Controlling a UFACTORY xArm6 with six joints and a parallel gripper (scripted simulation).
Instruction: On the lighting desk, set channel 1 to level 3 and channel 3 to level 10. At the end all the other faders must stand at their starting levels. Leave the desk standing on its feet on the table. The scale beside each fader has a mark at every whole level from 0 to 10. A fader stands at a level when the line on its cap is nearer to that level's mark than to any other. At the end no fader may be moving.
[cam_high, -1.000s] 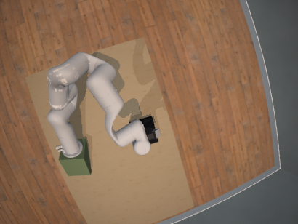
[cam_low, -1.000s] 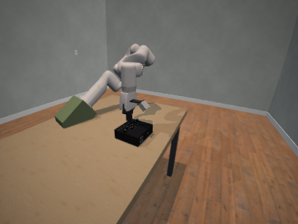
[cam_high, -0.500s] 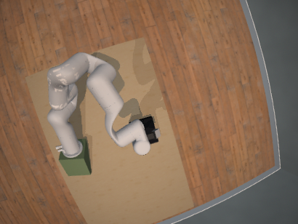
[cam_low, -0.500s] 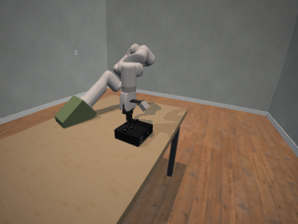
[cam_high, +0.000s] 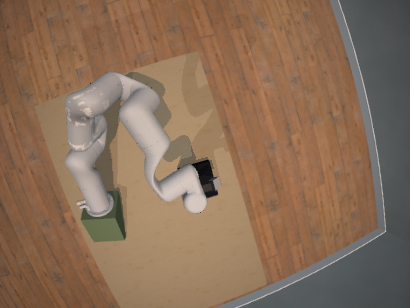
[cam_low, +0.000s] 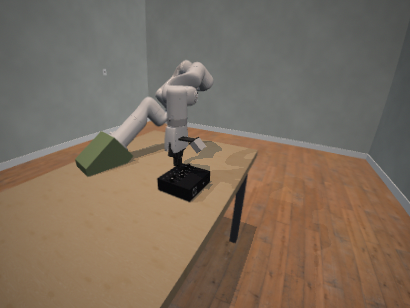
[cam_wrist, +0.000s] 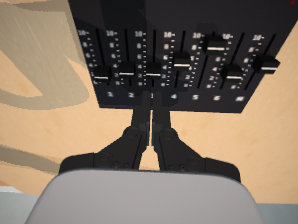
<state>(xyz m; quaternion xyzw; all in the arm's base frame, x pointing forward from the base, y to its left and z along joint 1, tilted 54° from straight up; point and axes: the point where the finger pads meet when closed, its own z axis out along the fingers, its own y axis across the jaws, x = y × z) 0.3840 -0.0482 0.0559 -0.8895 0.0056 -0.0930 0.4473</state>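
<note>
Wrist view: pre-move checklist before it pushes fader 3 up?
1. Gripper shut and holding nothing, so it can push: ok.
2. Fingertips lined up under the channel 3 fader, just below its cap: ok; actual contact: cannot tell.
3. Channel 3 at level 10: not ok; its cap sits low on the scale, near 3.
4. Channel 1 fader at level 3: cannot tell; the cap is low on the scale, but the marks are too blurred for an exact level.
5. Channel 2 fader clear of the fingers: ok; it sits beside the channel 3 cap, no overlap visible.
6. Lighting desk sitting flat on the table: ok.
</note>
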